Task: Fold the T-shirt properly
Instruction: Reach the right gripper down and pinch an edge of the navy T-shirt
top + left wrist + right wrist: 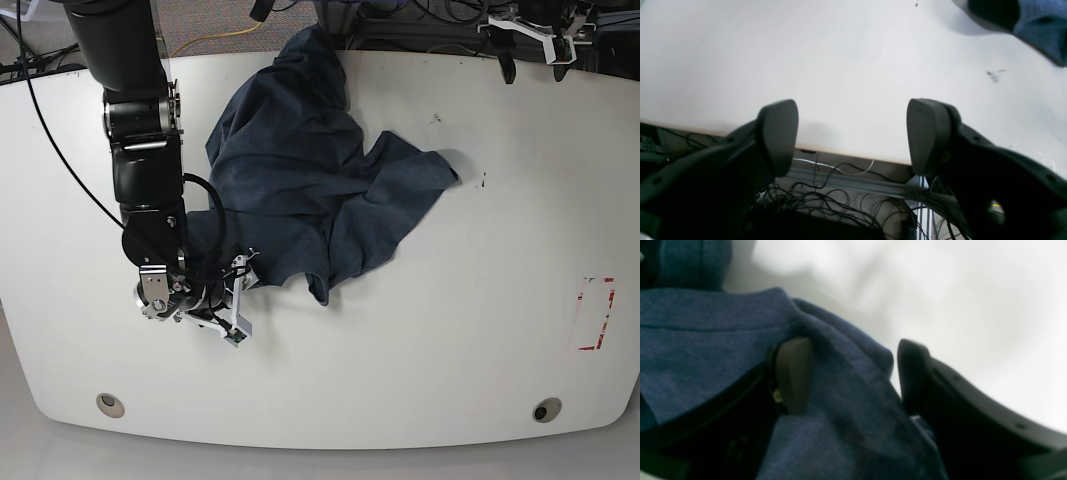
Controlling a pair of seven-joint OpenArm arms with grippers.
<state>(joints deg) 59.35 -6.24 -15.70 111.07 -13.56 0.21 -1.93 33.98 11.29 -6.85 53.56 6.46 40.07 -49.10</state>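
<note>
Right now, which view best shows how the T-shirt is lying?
The base view: the T-shirt lies crumpled across the table, most of its outline visible. The right wrist view shows only blurred cloth between the open right claw; the left wrist view catches one corner.

No readable text, labels or numbers in any view. T-shirt (300, 190) shows plain dark blue fabric only, no lettering visible. Red-outlined rectangle mark (593, 313) on the tabletop (480, 340) near its right edge; nothing legible inside it.
</note>
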